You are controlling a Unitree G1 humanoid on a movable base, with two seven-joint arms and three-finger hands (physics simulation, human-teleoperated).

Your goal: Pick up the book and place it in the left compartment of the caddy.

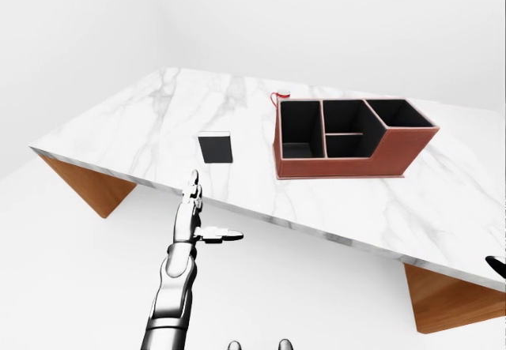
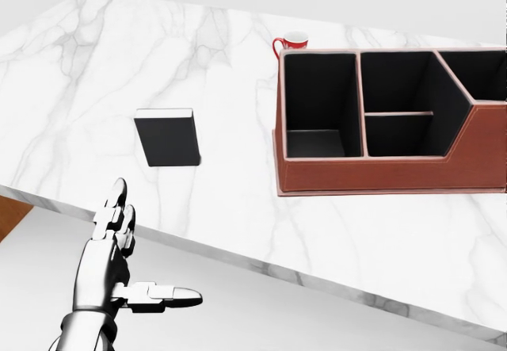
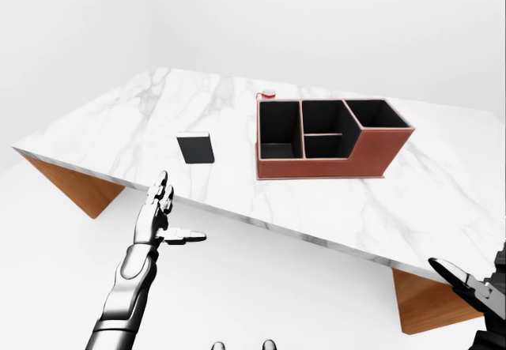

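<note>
A black book (image 2: 166,137) with a white page edge stands upright on the marble table (image 2: 238,208), left of centre in the head view. To its right stands the brown caddy (image 2: 380,173); its left compartment (image 2: 319,101) holds nothing. My left hand (image 2: 150,244) hovers below the table's near edge, under the book and apart from it, open with fingers up and thumb out to the right. At the bottom right edge of the right-eye view only part of my right hand (image 3: 468,285) shows. One of its fingers is stretched out and it holds nothing.
A red and white mug (image 2: 291,44) stands just beyond the caddy's top left corner. The table rests on slanted wooden supports (image 1: 87,188) at both ends. White floor lies between me and the table's near edge.
</note>
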